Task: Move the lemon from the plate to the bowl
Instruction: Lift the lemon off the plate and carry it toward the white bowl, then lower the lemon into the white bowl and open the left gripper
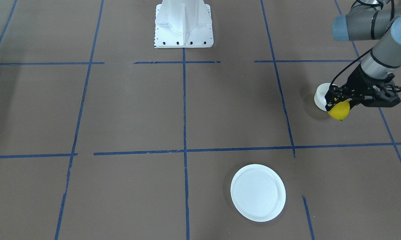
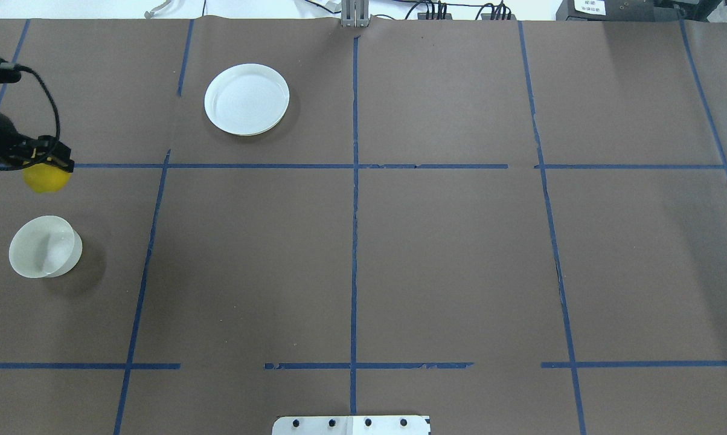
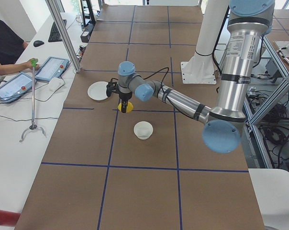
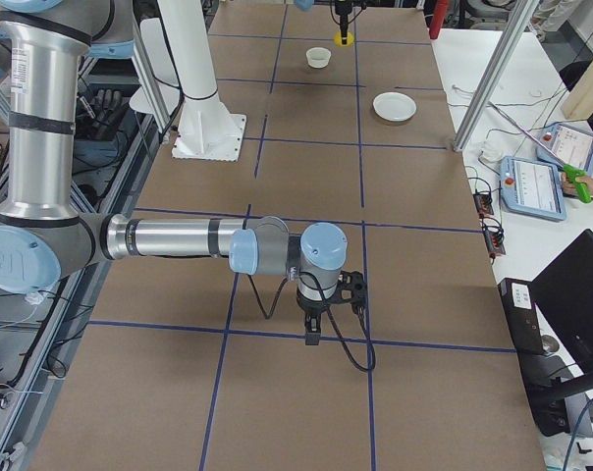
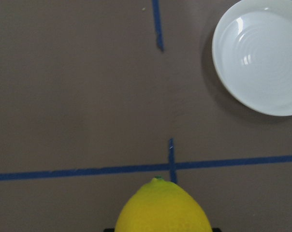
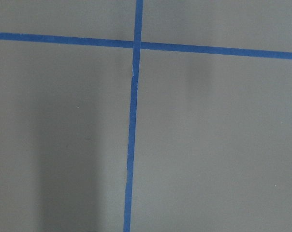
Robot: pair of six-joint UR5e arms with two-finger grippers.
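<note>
My left gripper (image 1: 335,105) is shut on the yellow lemon (image 1: 339,111) and holds it above the table. The lemon also shows in the overhead view (image 2: 45,179) and at the bottom of the left wrist view (image 5: 163,208). The small deep white bowl (image 2: 42,246) stands on the table just beside the held lemon, nearer the robot; the gripper partly hides it in the front view (image 1: 320,95). The flat white plate (image 2: 247,99) lies bare farther out (image 1: 257,192). My right gripper (image 4: 313,334) hangs low over bare table far from these; I cannot tell whether it is open.
The white robot pedestal (image 1: 184,23) stands mid-table on the robot's side. Blue tape lines (image 2: 354,181) cross the brown table cover. An aluminium post (image 3: 63,36), tablets (image 3: 51,68) and a grabber tool (image 3: 33,96) sit at the operators' edge.
</note>
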